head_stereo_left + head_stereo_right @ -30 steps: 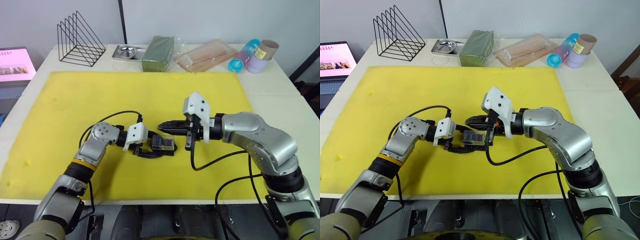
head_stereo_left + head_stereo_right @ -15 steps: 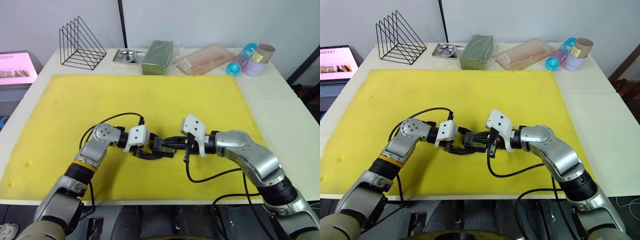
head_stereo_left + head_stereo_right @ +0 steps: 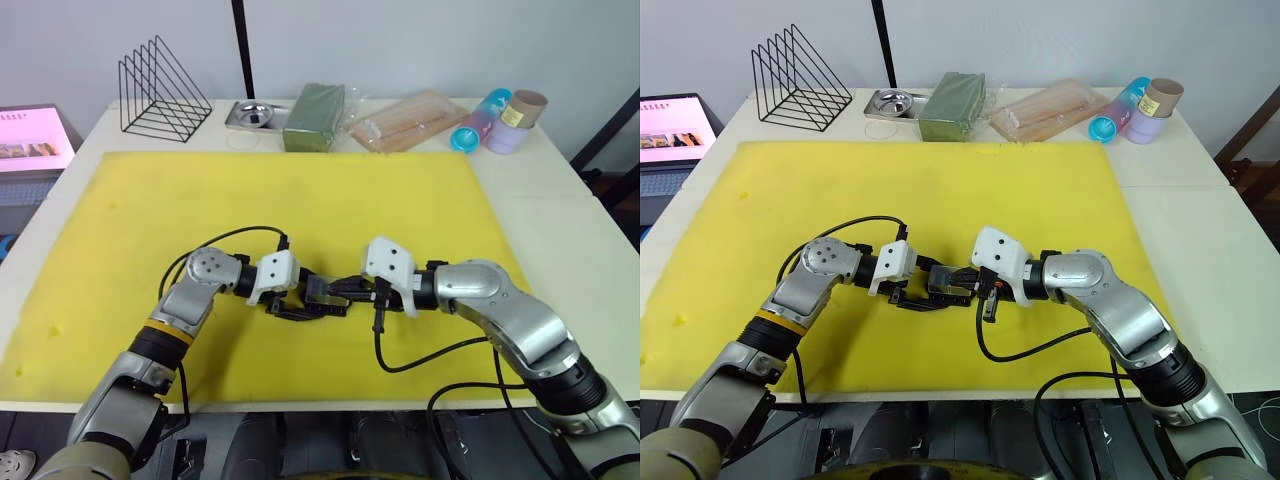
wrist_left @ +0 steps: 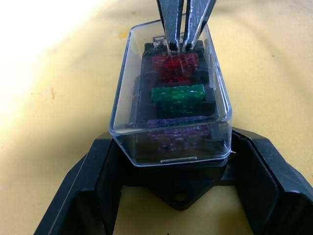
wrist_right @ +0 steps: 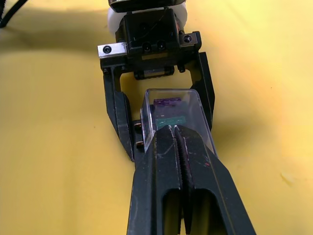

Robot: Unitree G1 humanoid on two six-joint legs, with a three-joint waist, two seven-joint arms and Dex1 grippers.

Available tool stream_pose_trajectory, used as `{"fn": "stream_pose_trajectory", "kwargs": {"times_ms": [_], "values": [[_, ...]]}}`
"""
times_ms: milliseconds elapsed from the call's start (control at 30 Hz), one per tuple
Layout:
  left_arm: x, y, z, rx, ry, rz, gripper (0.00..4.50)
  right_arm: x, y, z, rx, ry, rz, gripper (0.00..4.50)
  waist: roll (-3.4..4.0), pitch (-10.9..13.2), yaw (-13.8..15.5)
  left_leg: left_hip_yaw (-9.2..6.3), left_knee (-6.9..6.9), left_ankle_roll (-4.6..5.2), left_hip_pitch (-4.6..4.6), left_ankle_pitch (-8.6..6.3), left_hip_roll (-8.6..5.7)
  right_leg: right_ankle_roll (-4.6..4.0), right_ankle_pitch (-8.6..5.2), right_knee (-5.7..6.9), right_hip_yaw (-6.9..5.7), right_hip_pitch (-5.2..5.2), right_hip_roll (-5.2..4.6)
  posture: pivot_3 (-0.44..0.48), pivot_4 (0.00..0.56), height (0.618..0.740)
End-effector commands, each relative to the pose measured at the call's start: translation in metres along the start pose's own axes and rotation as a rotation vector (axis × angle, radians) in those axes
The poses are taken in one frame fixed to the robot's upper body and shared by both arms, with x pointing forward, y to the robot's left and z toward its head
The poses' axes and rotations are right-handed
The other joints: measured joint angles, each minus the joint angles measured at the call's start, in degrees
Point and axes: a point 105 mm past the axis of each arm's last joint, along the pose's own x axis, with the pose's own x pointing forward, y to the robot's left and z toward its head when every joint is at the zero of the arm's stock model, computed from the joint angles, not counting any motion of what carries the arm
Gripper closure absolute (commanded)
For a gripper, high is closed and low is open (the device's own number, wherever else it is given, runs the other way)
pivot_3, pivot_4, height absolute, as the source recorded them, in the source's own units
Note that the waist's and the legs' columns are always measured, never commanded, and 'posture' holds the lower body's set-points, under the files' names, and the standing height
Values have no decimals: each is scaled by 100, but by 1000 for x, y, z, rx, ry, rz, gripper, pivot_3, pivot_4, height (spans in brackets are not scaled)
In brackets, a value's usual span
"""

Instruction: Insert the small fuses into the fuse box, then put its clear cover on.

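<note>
Since 1.0 s ago, the right gripper (image 4: 182,45) has come down from above the fuse box to the level of the left gripper (image 3: 312,300), and both meet at mid-mat. Fuse box (image 4: 176,169): black block on the yellow mat (image 3: 300,190), lying between the 2 spread black fingers (image 4: 85,196) of the left gripper, which flank its sides; whether they press it cannot be told. Clear cover (image 4: 122,98): seated over the top of the fuse box, enclosing the small fuses. Through the cover 3 fuses are seen in a row: red fuse (image 4: 175,61), green fuse (image 4: 177,93) and purple fuse (image 4: 177,122); a 4th cannot be made out. Right gripper: its 2 fingers are pressed together with no gap and hold nothing, and their tips touch the end of the cover nearest the red fuse. Along the far edge of the table (image 3: 560,190) stand a wire rack (image 3: 160,85), a metal tray (image 3: 255,112), a green block (image 3: 315,103), a clear bag of sticks (image 3: 410,115) and several cups (image 3: 500,115). At the robot's left is a laptop screen (image 3: 35,135).
</note>
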Motion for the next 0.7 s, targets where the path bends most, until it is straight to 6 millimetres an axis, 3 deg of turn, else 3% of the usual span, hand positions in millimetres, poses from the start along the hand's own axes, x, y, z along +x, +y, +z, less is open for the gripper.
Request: {"fn": "stream_pose_trajectory", "kwargs": {"times_ms": [33,333,433,700], "values": [[-3,5,8,13,-25,21,1692,22,40,-67,153,256,167,4450,4,-24,-7,0,-1,2,3,-1,0,0,0,-1,0,3,0,0,150,740],[-3,8,3,0,-1,43,1692,24,60,-98,174,374,237,4450,-32,-154,-5,5,-72,12,96,-8,1,-41,-29,-22,16,60,-4,0,150,740],[-4,9,1,8,11,51,1692,24,65,-99,180,371,258,4450,-29,-180,-4,4,-78,12,101,-8,2,-44,-32,-22,16,62,-3,0,150,740],[-5,1,-2,25,12,17,1692,21,15,-32,143,59,84,4450,-26,-174,-4,3,-82,12,99,-8,5,-48,-34,-22,15,58,-2,0,150,740]]}}
